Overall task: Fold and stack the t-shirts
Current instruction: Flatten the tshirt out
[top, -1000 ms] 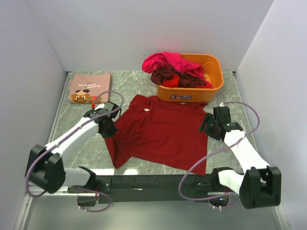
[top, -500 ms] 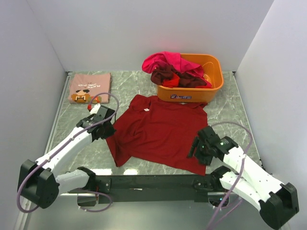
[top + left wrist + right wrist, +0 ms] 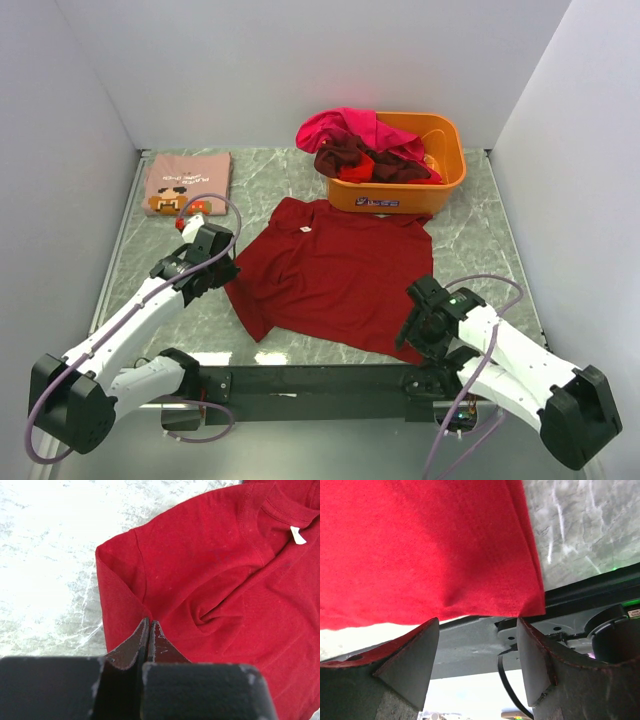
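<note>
- Looking nearest first, I have the right pincer [image 3: 422, 328] low over the near right corner of the counter [image 3: 470, 230], just above the black base rail [image 3: 320, 380].
- Its jaws stand apart. In the right wrist view the right pincer [image 3: 478, 624] frames the bottom hem corner of the dark red t-shirt [image 3: 420, 545]. That corner sits just ahead of the gap, and I see no cloth between the fingers [image 3: 417, 655].
- The dark red t-shirt [image 3: 335, 275] lies spread flat in the middle of the counter, collar toward the far side and hem toward me. Its near right corner reaches the counter's near edge.
- The left pincer [image 3: 222, 268] is at the shirt's left sleeve, a little farther out than the right one.
- From the left wrist, the left pincer [image 3: 149, 622] is pressed tight together. Its tips sit on a fold in the sleeve of the dark red t-shirt [image 3: 215, 580], and creases run in toward them, so I read it as clamped on the cloth.
- A white neck label [image 3: 298, 535] shows inside the collar.
- Farther back on the left, a pink t-shirt [image 3: 187, 183] with a pixel print lies folded flat, well apart from the red one.
- At the far right, an orange tub [image 3: 452, 170] stands just beyond the collar. A magenta t-shirt [image 3: 345, 128] and a maroon t-shirt [image 3: 350, 158] are heaped in it, spilling over its left rim.
</note>
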Tool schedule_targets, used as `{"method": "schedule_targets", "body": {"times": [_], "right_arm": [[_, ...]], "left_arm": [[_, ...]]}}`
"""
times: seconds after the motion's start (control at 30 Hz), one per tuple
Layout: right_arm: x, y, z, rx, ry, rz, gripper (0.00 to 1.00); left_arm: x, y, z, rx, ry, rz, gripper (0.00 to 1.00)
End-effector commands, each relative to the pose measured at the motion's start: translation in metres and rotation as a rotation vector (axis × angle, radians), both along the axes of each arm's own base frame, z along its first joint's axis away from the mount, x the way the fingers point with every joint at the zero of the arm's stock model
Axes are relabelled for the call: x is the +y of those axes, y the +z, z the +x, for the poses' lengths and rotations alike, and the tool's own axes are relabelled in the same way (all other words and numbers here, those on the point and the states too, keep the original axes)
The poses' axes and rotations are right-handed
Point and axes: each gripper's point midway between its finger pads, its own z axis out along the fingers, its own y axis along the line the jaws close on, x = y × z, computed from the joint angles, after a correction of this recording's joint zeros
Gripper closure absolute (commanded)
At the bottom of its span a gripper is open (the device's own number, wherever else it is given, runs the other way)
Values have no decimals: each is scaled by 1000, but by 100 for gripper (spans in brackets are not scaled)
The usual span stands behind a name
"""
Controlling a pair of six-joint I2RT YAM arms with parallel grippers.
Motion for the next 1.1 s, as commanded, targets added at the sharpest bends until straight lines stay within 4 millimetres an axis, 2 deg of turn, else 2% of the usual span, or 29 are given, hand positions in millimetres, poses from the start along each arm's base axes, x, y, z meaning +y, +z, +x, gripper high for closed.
{"method": "schedule_targets", "body": {"times": [0.0,0.13,0.23,0.3,0.37,0.43,0.67,0.73,0.77,0.8,0.83,0.87,0.9,0.93,0.97,1.0,1.03,1.07], "right_arm": [[-3,-6,7,-2,-16,-44,30],[-6,-12,15,-3,5,-86,32],[-3,-12,27,-35,22,-94,39],[-3,-14,35,-68,30,-102,53],[-3,-13,41,-90,36,-108,73],[-4,-9,49,-125,41,-120,83],[-15,20,65,-211,92,-187,94],[-16,41,81,-279,92,-203,98],[-23,53,92,-337,95,-245,100],[-19,76,108,-409,91,-242,100],[-21,89,117,-454,87,-257,100],[-25,117,137,-551,80,-293,100],[-27,131,147,-598,73,-306,100],[-29,146,156,-647,62,-325,100],[-31,160,164,-691,72,-338,100],[-33,188,180,-786,29,-339,100],[-33,202,187,-835,18,-334,100],[-33,230,198,-923,8,-312,100]], "left_arm": [[5,9,6,-44,37,0,99],[6,10,7,-51,48,2,99],[9,9,5,-48,56,9,99],[11,11,6,-54,73,14,99],[13,12,5,-60,79,17,99],[15,15,6,-73,86,17,99],[18,26,8,-105,111,13,99],[19,32,10,-124,121,11,99],[21,42,14,-150,138,11,99],[23,49,17,-173,152,11,99],[23,65,22,-213,166,-3,99],[27,77,26,-251,196,-1,99],[29,91,31,-291,219,-11,99],[31,113,37,-349,246,-30,99],[34,124,40,-383,268,-29,99],[41,138,45,-429,305,-17,99],[43,164,50,-483,329,-32,99],[45,178,53,-515,336,-28,99]]}}
